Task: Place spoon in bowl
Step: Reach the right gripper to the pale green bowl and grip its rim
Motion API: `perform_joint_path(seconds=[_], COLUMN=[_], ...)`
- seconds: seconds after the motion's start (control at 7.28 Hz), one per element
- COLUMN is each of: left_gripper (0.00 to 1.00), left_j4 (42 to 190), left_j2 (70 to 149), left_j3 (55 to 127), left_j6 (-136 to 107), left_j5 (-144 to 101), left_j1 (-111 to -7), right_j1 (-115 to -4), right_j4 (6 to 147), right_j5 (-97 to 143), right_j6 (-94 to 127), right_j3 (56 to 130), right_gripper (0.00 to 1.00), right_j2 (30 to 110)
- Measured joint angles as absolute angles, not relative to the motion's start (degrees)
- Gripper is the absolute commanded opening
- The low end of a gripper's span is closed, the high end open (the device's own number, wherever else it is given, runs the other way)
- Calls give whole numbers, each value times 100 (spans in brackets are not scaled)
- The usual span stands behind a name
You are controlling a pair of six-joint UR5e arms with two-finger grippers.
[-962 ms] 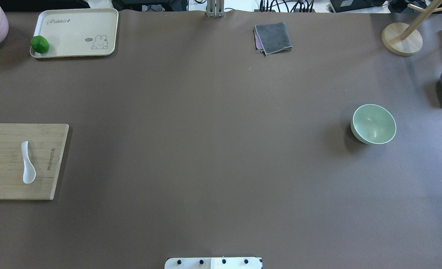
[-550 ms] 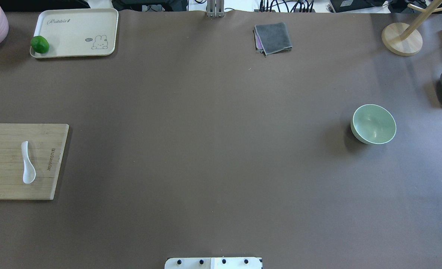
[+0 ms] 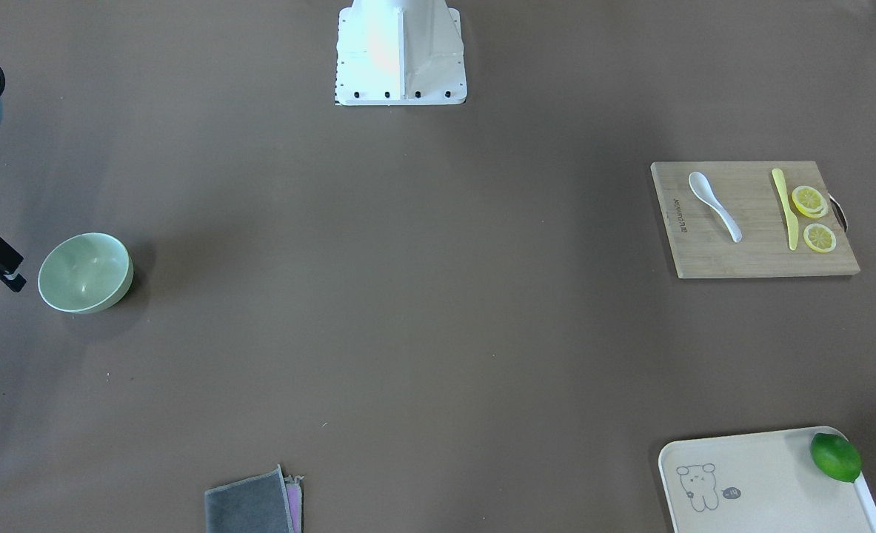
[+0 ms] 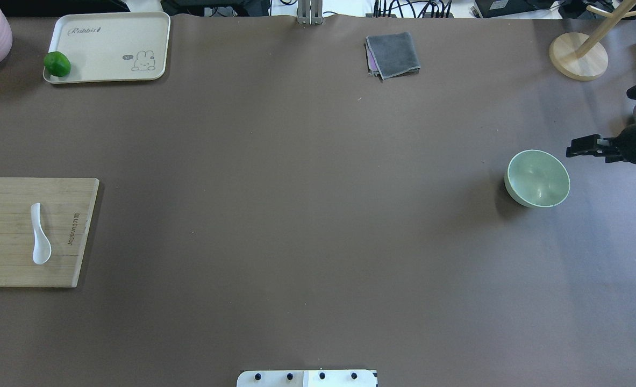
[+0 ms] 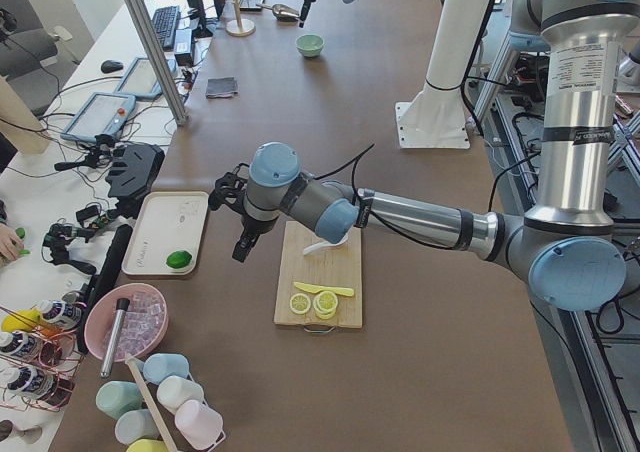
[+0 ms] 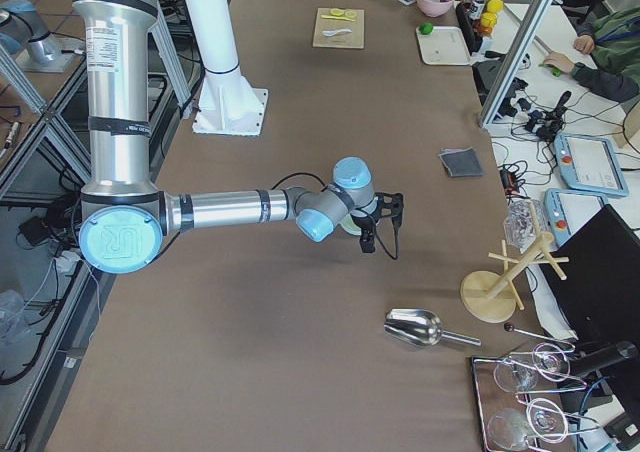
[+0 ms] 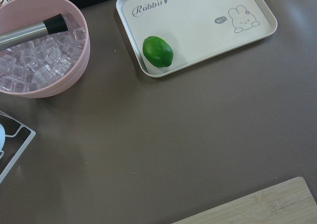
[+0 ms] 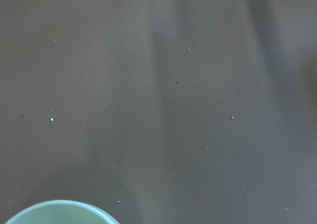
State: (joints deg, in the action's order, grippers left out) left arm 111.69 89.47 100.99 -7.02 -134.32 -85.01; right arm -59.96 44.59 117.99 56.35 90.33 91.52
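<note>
The white spoon (image 4: 40, 236) lies on a wooden cutting board (image 4: 6, 269) at the table's left edge, scoop toward the robot; it also shows in the front view (image 3: 713, 194). The mint-green bowl (image 4: 537, 178) stands empty at the right, also in the front view (image 3: 86, 272). My right gripper (image 4: 580, 147) hovers just beyond the bowl's far right side; it is open. The bowl's rim (image 8: 59, 211) shows at the bottom of the right wrist view. My left gripper (image 5: 243, 240) shows only in the exterior left view, beside the board; I cannot tell its state.
A pale-yellow knife (image 3: 783, 207) and lemon slices (image 3: 809, 200) share the board. A cream tray (image 4: 108, 32) with a lime (image 4: 57, 64), a pink bowl of ice (image 7: 39, 50), a grey cloth (image 4: 393, 54), a wooden stand (image 4: 578, 56) and a metal scoop (image 6: 415, 327) line the far side.
My right arm has come in from the right edge and its gripper now hangs beside the bowl, covering the metal scoop. Spoon and bowl have not moved.
</note>
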Motion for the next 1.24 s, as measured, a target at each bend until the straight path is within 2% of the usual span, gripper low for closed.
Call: perform_joint_path(seconds=[0.14,0.82,0.96,1.1,1.24], left_gripper=[98,98,98,98,98], left_j4=[11170,11171,11171,11171,11171], left_j2=[8947,8942,8937,8933,8932], left_j3=[10099,10099,10099,10099,10099], left_j6=[-703,-703,-703,-703,-703], left_j5=[-13435,-13438,-13438,-13439,-13439], left_j1=[-8499,-8491,-8491,-8490,-8490], right_j1=[-5843,-5593,-5544,-5462,-5376], right_j4=[4089,3855,3849,3828,3796], right_j5=[11699,11593,11568,11504,11441], right_j6=[5968,6630,6632,6631,6634], right_j3=[8853,9050,9094,9138,9193], right_gripper=[62,57,52,18,0], right_j2=[9165,9243,9309,9412,9516])
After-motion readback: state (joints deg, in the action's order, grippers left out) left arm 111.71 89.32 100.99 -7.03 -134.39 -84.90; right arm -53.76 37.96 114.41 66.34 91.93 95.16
